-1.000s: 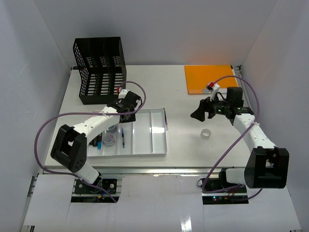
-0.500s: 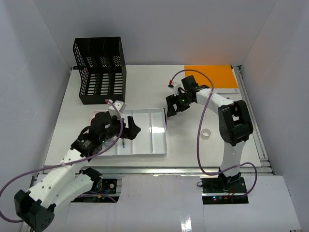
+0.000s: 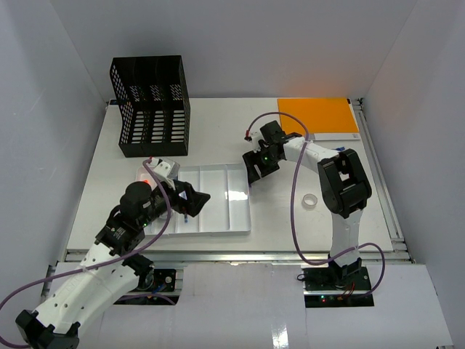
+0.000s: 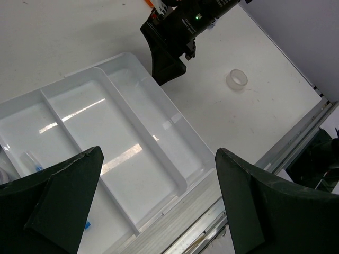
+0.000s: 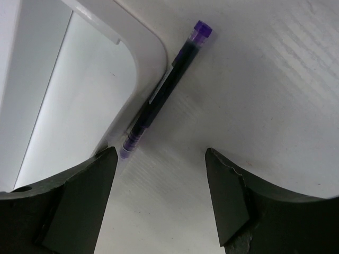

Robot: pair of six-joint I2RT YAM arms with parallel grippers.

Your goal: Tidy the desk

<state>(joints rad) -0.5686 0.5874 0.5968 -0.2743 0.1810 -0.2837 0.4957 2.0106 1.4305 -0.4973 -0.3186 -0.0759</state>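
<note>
Since you're after a progress check: you're partway at best, nowhere near done. The worktop fills the middle of the overhead view. The white tray sits at its lower centre with the two right-hand compartments bare. Only a few small bits show in the compartments at the far left.

Left to sort, as far as I can see: the purple pen lying on the worktop right up against the tray's outer corner, and the clear tape ring off to the right, well apart from the tray.

Your right gripper hangs over that pen, spread wide, pinching nothing. Your left gripper hovers above the tray, spread even wider, also holding nothing. I'd guess the pen's next.
</note>
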